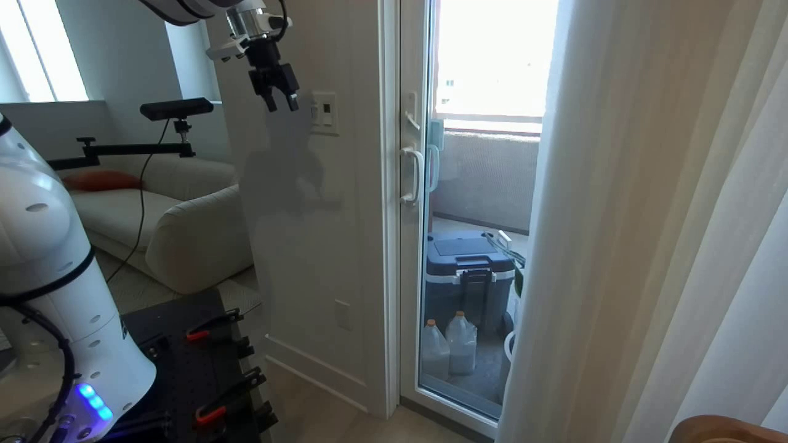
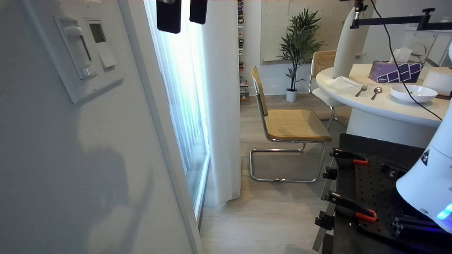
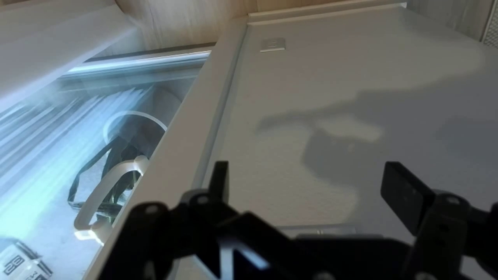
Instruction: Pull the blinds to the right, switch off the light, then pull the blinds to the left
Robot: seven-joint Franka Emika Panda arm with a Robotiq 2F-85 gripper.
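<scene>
Blinds (image 1: 646, 215), white and pleated, hang across part of the glass door (image 1: 411, 258). In the wrist view, lettering (image 3: 14, 264) on a white item (image 3: 27, 259) is unclear. The hand (image 1: 282, 106), unclenched and spread, hovers near the switch plate (image 1: 324, 113).

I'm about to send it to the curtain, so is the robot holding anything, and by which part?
Nothing is held: the tool is open, with nothing between its fingers in the wrist view. The curtain hangs free of it.

Cloth curtain (image 1: 652, 221) (softly matt), smooth plastic switch plate (image 2: 77, 51), matt gripper (image 1: 282, 106)
</scene>
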